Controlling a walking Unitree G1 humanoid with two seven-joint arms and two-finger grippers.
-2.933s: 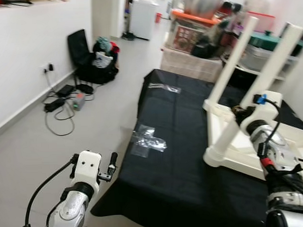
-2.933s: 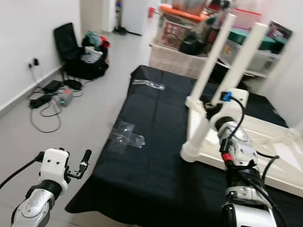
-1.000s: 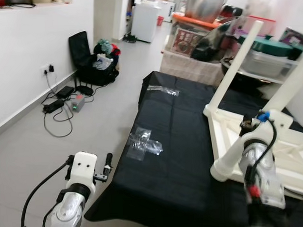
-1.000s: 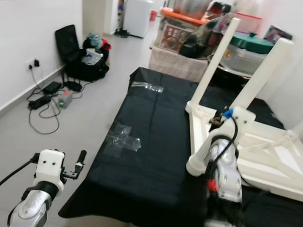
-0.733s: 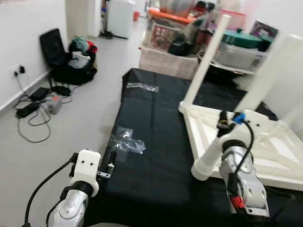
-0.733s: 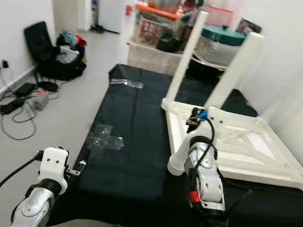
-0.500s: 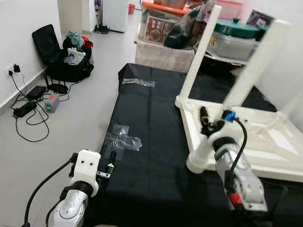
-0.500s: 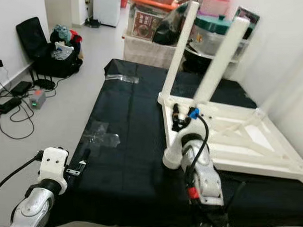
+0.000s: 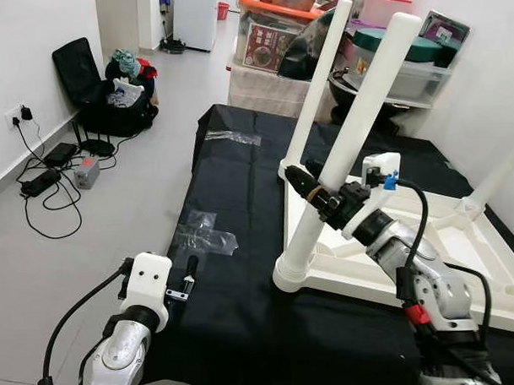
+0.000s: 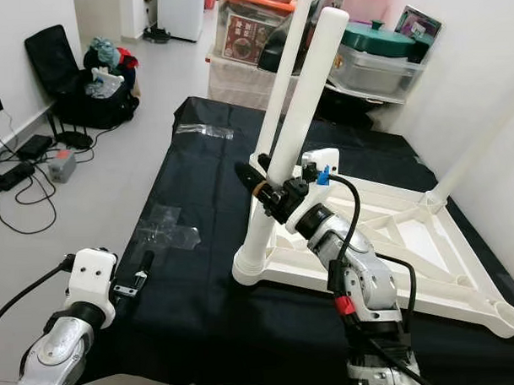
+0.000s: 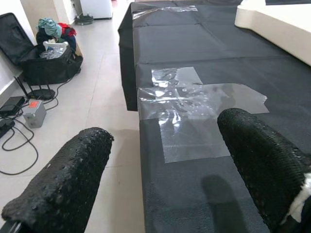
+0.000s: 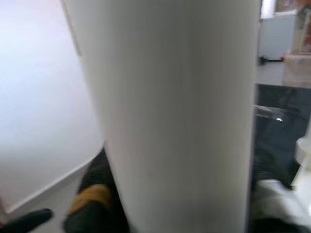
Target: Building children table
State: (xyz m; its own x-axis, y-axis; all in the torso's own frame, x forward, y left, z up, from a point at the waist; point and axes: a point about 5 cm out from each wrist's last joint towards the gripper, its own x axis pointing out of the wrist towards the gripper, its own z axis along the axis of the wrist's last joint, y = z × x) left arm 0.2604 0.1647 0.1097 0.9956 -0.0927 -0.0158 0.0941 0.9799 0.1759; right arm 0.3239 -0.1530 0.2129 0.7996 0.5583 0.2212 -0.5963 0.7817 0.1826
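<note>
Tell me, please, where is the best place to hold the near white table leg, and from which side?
Probably the near table leg at its lower half, above the flared base, approached from the tabletop side. It is a smooth round post leaning slightly, narrow enough for two fingers. The right end effector already sits there.

Right end effector (image 10: pixel 270 190) fingers astride something, arm reaching left; left end effector (image 11: pixel 160 160) spread wide, idle

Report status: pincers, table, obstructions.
Right pincer shut on nearest table leg. Left pincer open, idle over black cloth. Table upside down. Nothing obstructing.
</note>
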